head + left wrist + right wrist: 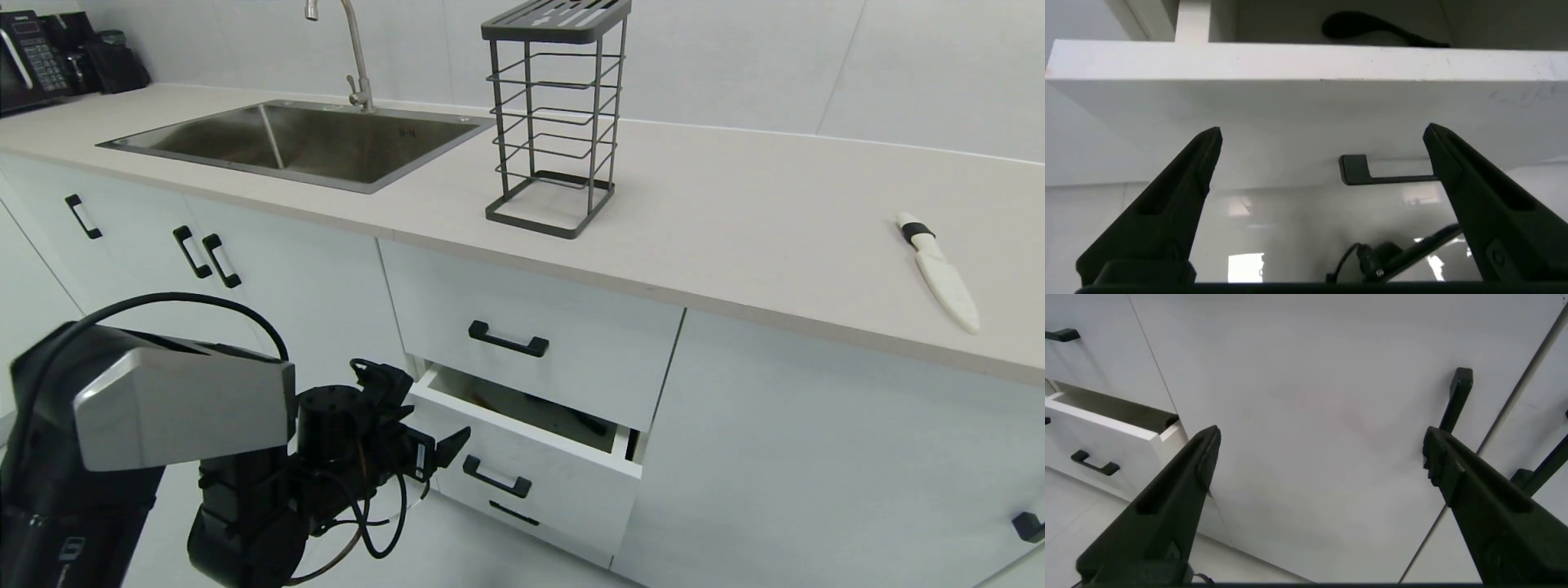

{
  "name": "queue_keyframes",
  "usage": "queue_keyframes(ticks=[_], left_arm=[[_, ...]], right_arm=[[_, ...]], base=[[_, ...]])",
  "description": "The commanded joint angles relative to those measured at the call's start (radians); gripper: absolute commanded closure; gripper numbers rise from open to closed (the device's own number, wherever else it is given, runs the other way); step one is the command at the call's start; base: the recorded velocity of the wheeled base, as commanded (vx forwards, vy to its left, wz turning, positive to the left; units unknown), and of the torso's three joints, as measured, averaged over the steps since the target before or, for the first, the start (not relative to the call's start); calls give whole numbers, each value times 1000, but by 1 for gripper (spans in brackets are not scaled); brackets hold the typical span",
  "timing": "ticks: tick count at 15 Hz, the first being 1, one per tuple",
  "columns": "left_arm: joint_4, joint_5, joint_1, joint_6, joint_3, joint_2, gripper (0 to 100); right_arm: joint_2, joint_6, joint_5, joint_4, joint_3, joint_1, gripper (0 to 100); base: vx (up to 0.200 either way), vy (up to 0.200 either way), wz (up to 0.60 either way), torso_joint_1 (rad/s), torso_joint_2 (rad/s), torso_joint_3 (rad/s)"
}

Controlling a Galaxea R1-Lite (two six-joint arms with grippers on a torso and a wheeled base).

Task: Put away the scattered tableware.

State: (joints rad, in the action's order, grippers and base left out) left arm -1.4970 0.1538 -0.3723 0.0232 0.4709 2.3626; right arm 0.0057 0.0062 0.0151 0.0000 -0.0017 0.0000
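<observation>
A: What's in front of you?
B: A pale worktop (735, 212). Below it a drawer (539, 461) stands partly open, and my left end effector (1323, 135) is spread wide and empty just before its front. My right end effector (1323, 434) is also spread wide, facing a cabinet door (1331, 400).
A: And the tableware?
B: Well right of the wire rack (555, 122) is a white knife (939, 273) with a black band at its handle. It lies flat near the worktop's front edge.
</observation>
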Motion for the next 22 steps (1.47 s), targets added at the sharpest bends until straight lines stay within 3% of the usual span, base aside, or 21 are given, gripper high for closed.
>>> queue_keyframes(ticks=[1,7,14,17,20,22], left_arm=[[-2,1,1,0,55,37,0],[-3,1,1,1,190,78,0],[-52,3,12,7,218,116,0],[-74,3,-8,20,138,89,0],[-74,4,-56,23,29,-89,0],[-74,4,-106,26,-101,-338,0]], right_arm=[[2,0,0,0,0,0,0],[2,0,0,0,0,0,0],[2,0,0,0,0,0,0],[2,0,0,0,0,0,0],[2,0,0,0,0,0,0],[2,0,0,0,0,0,0]], base=[[0,0,0,0,0,0],[0,0,0,0,0,0],[0,0,0,0,0,0],[0,0,0,0,0,0],[0,0,0,0,0,0],[0,0,0,0,0,0]])
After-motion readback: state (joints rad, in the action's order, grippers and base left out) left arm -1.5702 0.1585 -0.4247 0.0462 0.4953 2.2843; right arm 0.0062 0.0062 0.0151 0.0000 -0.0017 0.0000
